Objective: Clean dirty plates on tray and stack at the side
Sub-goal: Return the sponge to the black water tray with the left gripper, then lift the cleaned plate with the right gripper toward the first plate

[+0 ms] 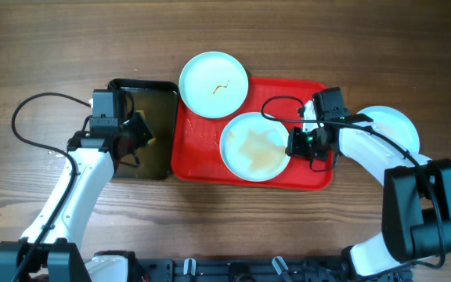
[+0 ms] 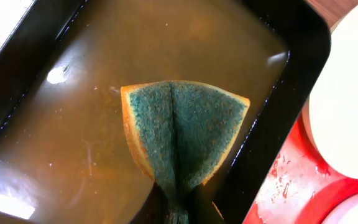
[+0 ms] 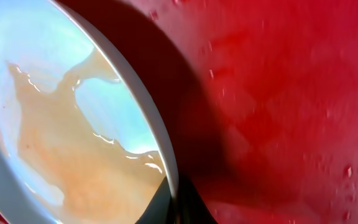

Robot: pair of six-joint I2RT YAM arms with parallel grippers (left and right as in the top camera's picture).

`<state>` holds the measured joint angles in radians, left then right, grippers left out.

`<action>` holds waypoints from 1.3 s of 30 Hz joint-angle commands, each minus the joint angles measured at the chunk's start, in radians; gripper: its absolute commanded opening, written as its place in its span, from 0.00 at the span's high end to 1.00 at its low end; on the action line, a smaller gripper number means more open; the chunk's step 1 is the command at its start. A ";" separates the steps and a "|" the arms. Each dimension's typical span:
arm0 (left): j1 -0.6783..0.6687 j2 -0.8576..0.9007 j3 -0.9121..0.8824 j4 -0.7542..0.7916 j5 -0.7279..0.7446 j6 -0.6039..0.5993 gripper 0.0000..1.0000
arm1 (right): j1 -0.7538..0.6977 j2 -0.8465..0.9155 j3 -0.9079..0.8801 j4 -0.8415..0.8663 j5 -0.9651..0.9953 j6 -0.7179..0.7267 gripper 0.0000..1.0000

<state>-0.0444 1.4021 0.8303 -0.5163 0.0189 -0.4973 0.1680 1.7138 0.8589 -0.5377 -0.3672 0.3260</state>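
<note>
The red tray point(image 1: 202, 160) lies at the middle. One pale plate point(image 1: 245, 145) with a wide brownish wet smear rests on it; my right gripper point(image 1: 294, 145) is shut on its right rim, seen close in the right wrist view point(image 3: 129, 118). A second plate point(image 1: 213, 84) with a small orange squiggle overlaps the tray's far left edge. A third plate point(image 1: 394, 125) lies on the table to the right, partly under my right arm. My left gripper point(image 1: 141, 135) is shut on a green sponge point(image 2: 185, 134) and holds it over the black tray point(image 2: 61, 37) of brown water.
The black tray point(image 1: 159, 90) sits directly left of the red tray, touching it. Bare wooden table surrounds both. Arm cables loop at the far left and over the red tray's right part.
</note>
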 commanded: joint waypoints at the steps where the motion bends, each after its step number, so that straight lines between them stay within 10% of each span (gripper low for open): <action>1: 0.004 -0.006 0.000 0.003 -0.017 0.023 0.96 | 0.005 -0.062 -0.012 -0.029 0.044 -0.031 0.96; 9: 0.004 -0.006 0.000 0.003 -0.017 0.023 0.96 | 0.005 -0.364 -0.012 -0.033 0.399 -0.095 0.96; 22: 0.004 -0.006 0.000 0.003 -0.017 0.023 0.96 | 0.022 -0.390 0.056 -0.056 0.697 -0.199 0.96; 30: 0.004 -0.006 0.000 0.003 -0.017 0.023 0.96 | 0.286 -0.390 0.073 -0.004 1.104 -0.315 0.96; 39: 0.004 -0.006 0.000 0.003 -0.017 0.023 0.96 | 0.513 -0.389 0.073 0.291 1.395 -0.751 0.96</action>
<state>-0.0444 1.4021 0.8303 -0.5171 0.0189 -0.4904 0.6544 1.3441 0.9115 -0.3031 0.8856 -0.2600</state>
